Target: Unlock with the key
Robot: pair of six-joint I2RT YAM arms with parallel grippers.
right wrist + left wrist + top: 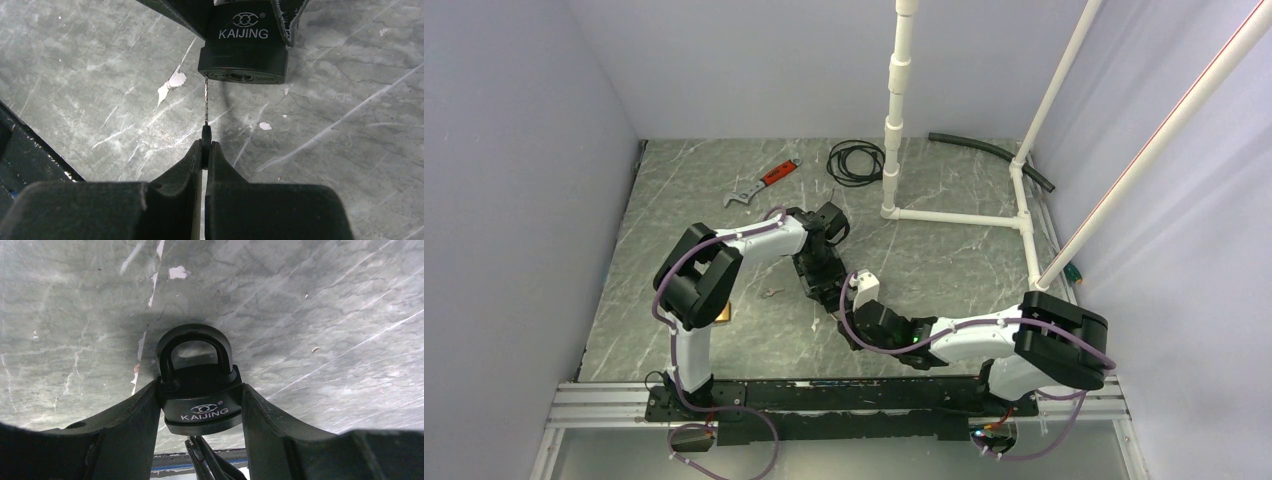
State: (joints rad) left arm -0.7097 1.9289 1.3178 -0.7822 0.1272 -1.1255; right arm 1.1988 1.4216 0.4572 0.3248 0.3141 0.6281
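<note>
My left gripper (200, 410) is shut on a black KAIJING padlock (200, 400), holding its body by both sides above the table, shackle closed and pointing away. In the right wrist view the padlock (243, 50) hangs at the top with its keyway face down. My right gripper (205, 150) is shut on the head of a thin key (206, 107). The key blade stands edge-on and its tip touches the padlock's bottom at the left edge, left of the keyway. In the top view both grippers meet at mid table: the left gripper (822, 285) and the right gripper (849, 308).
A red-handled wrench (762, 182) and a coiled black cable (856, 161) lie at the back. A white PVC pipe frame (954, 217) stands at the back right, with a black hose (989, 152) behind it. A small metal piece (770, 293) lies left of the grippers.
</note>
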